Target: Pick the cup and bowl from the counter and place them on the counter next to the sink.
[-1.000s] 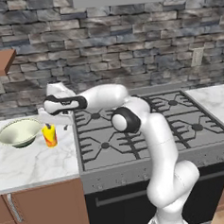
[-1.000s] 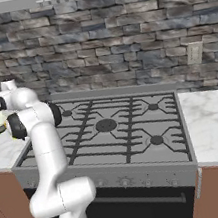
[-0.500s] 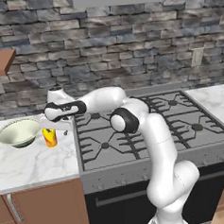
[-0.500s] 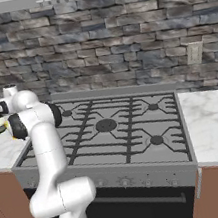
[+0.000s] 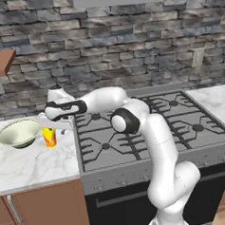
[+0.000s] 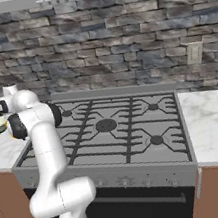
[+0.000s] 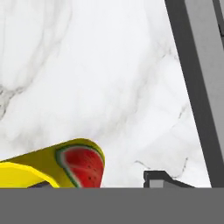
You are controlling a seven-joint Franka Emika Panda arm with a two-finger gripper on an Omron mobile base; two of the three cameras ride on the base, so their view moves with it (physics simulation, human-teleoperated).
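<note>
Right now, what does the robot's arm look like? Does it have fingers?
The arm is smooth, glossy white, built of rounded tube-shaped pieces with dark round caps at the joints. Its hand has a black band along its side. The gripper has two small dark fingers. No cables show.

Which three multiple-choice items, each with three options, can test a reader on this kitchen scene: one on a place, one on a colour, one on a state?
1. Where does the cup stand?
A. On the stove
B. On the counter, right of the bowl
C. Inside the bowl

2. What colour is the cup's body?
A. Yellow
B. Blue
C. White

3. How does the cup stand?
A. On its side
B. Upside down on the bowl
C. Upright

Key: 1 B, the left base view shows it on marble between bowl and stove. 2 A, yellow with a red watermelon mark in the hand view. 3 C, its open end faces up.
</note>
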